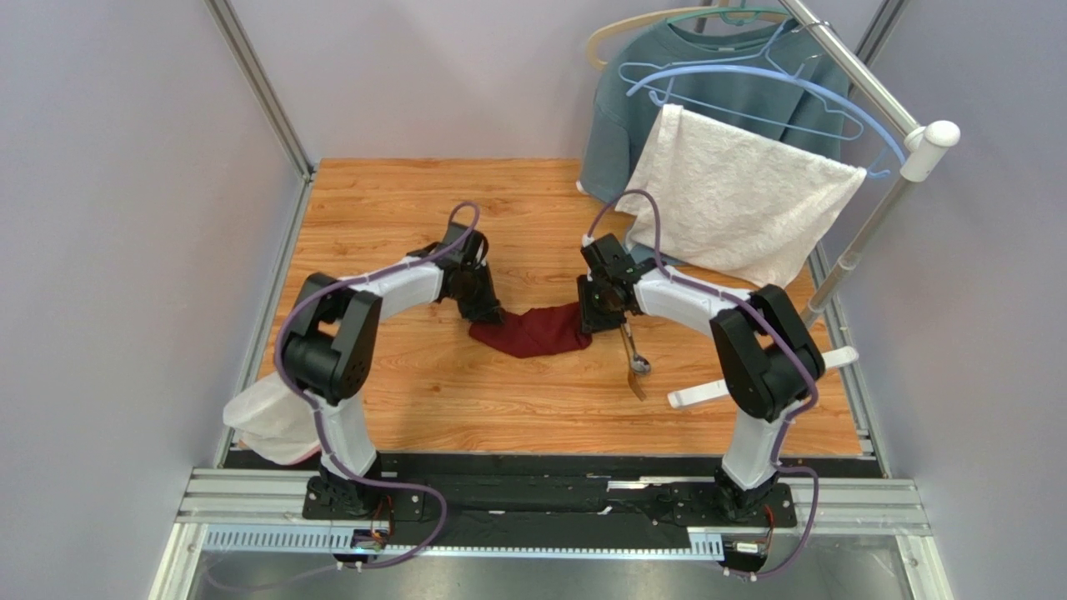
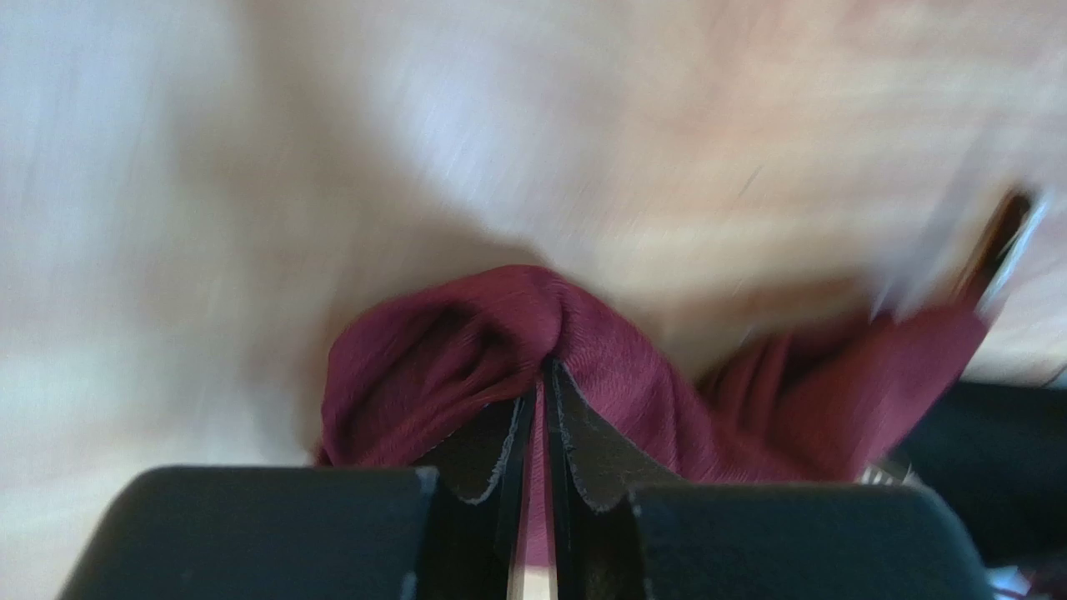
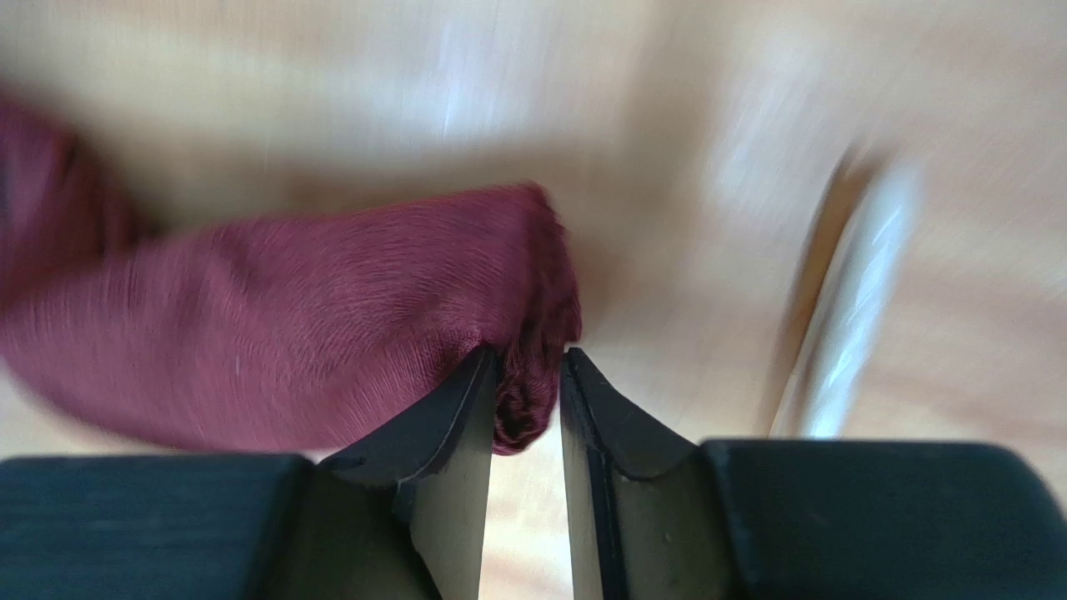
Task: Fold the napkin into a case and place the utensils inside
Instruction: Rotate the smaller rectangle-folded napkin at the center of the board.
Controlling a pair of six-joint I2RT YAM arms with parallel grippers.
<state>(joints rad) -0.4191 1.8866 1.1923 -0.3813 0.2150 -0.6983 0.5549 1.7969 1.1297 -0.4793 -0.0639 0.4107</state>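
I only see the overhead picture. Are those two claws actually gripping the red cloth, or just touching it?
Observer: Gripping. The left wrist view shows the left gripper pinched shut on a raised fold of the napkin.
Operator: And the other claw?
Observer: The right wrist view shows the right gripper clamped on a bunched edge of it.

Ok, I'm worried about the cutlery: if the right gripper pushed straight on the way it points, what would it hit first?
The napkin pinched in the right gripper, then probably bare table; the cutlery lies off to one side.
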